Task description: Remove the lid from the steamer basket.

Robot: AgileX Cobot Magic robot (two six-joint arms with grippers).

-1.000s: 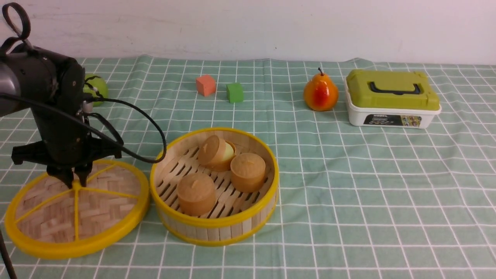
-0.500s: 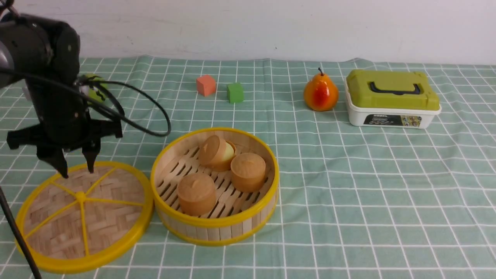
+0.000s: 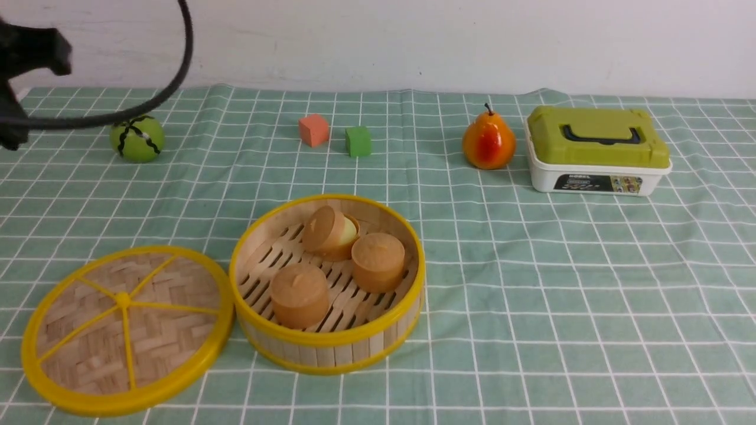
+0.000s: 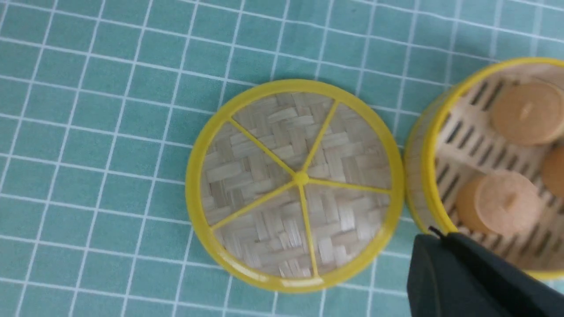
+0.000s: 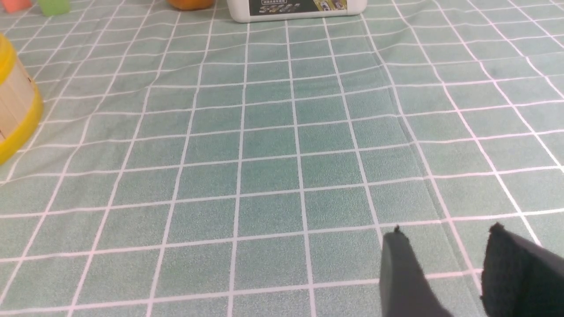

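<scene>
So the bamboo lid [image 3: 171, 327] is lying flat right beside the steamer basket [image 3: 319, 348]. Left gripper's [image 4: 436, 235] hovering clenched and empty, while the right one's [image 5: 445, 233] hanging spread apart.

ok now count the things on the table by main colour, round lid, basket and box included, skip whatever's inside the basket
Yellow-rimmed: 2 (lid, basket)
Green: 3 (ball, block, box lid)
Orange-red: 2 (block, pear)
Total: 7
</scene>
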